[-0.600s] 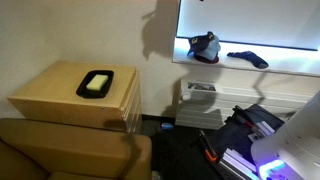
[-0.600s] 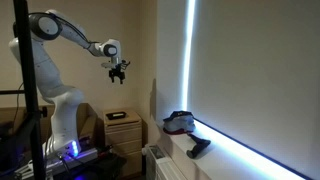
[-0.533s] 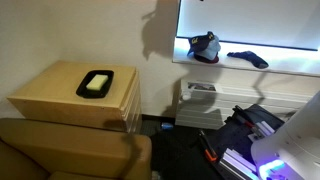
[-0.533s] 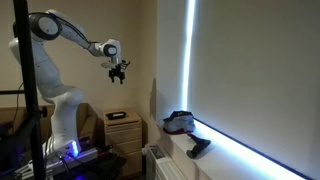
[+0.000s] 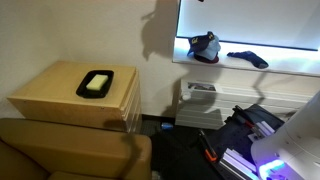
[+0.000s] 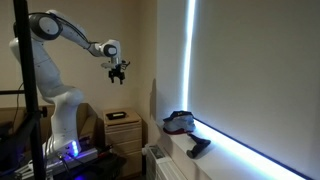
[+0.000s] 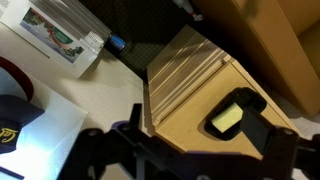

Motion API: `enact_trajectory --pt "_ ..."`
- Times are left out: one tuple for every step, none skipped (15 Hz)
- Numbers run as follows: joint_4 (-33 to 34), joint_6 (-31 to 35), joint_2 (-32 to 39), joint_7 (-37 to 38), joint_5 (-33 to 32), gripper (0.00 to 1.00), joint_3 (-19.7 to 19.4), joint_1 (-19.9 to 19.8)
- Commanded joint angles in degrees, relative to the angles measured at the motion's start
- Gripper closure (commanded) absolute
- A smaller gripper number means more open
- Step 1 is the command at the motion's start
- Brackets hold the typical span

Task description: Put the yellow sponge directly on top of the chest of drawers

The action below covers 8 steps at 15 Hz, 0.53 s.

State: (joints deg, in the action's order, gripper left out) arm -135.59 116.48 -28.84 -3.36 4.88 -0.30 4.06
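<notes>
One sponge (image 5: 96, 84), one black tray (image 5: 84, 93), one chest (image 5: 45, 95). Sponge in the tray, tray flat on the chest top, just beside a brown couch (image 5: 60, 150). One gripper (image 6: 118, 72) high by the wall, fingers spread apart. Dim room, stacked caps (image 5: 205, 46) on the bright sill.
</notes>
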Motion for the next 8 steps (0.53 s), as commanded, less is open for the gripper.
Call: enact_trajectory --pt "4.02 -0.91 12.29 -1.63 0.70 0.00 1.85 1.80" --pt "4.56 -1.28 14.70 -0.92 0.16 0.00 3.02 2.17" --pt "6.12 -1.65 18.24 -0.89 -0.28 0.00 4.09 2.90" --pt "7.85 -2.20 22.04 -0.55 -0.86 0.00 5.35 3.56" --pt "10.34 -3.74 25.79 -0.11 -0.99 0.00 6.60 4.33" --pt "12.70 -2.79 29.58 2.37 -1.22 0.00 7.84 4.78" --pt "14.96 -1.03 33.03 6.03 -1.94 0.00 9.01 5.28" --pt "17.66 0.16 36.57 9.40 -2.19 0.00 9.78 5.98"
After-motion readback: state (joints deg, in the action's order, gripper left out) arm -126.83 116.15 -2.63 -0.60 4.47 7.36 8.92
